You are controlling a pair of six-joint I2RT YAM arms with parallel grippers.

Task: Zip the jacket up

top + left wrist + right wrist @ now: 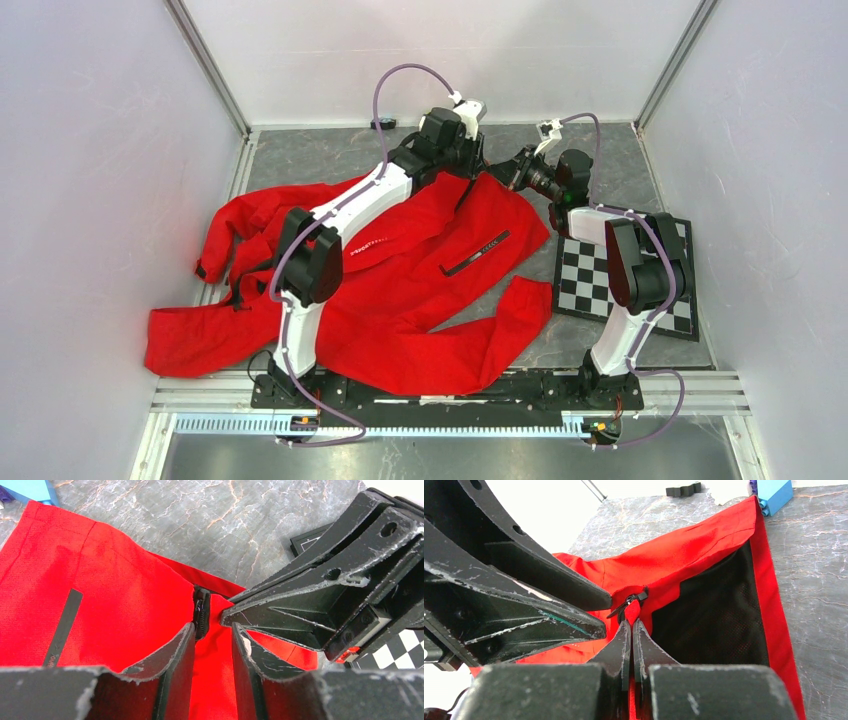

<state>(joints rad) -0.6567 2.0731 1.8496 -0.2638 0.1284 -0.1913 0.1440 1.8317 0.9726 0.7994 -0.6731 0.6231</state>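
While the jacket (400, 300) sprawls across the grey marbled tabletop (330, 155) between white walls (450, 50), the right gripper (631, 624) pinches its fabric beside the zipper pull (630, 602) and the left gripper (212, 627) stands part-open.

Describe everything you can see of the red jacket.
The jacket is bright red thin cloth, lying crumpled on the grey table, sleeves spread. It has a black pocket strip, black mesh lining and a black zipper pull. The right claw pinches it by the pull; the open left claw sits at the pull.
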